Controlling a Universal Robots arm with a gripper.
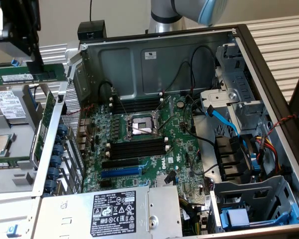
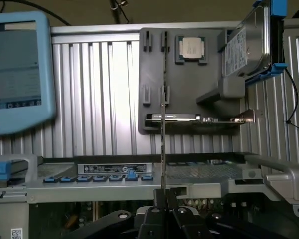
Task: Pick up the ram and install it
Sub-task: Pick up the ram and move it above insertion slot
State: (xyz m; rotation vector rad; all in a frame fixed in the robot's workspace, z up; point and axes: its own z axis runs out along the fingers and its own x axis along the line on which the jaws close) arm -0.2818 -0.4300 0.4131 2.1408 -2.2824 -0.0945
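gripper (image 1: 36,67): black fingers pinched narrow on the ram, clamping it between its ends
ram (image 1: 21,75): held in the air at the exterior view's left, outside the case (image 1: 139,67), well apart from the memory slots (image 1: 139,148)
exterior view: gives the ram's broad face, a flat green board with a white label, lying level
wrist view: gives the ram (image 2: 163,149) edge-on, a thin dark line rising from the gripper (image 2: 162,196)
inside case, exterior view: green motherboard (image 1: 182,149); square metal CPU socket (image 1: 142,127) between two banks of long black memory slots; blue expansion slot (image 1: 120,172); silver power supply (image 1: 70,214) with black label
behind ram, wrist view: grey moulded parts holder (image 2: 154,89) carrying a square CPU (image 2: 192,47) and a hard drive (image 2: 246,47) in a blue bracket
table (image 2: 99,99): ribbed bare metal
screen (image 2: 20,74): light-blue rounded frame
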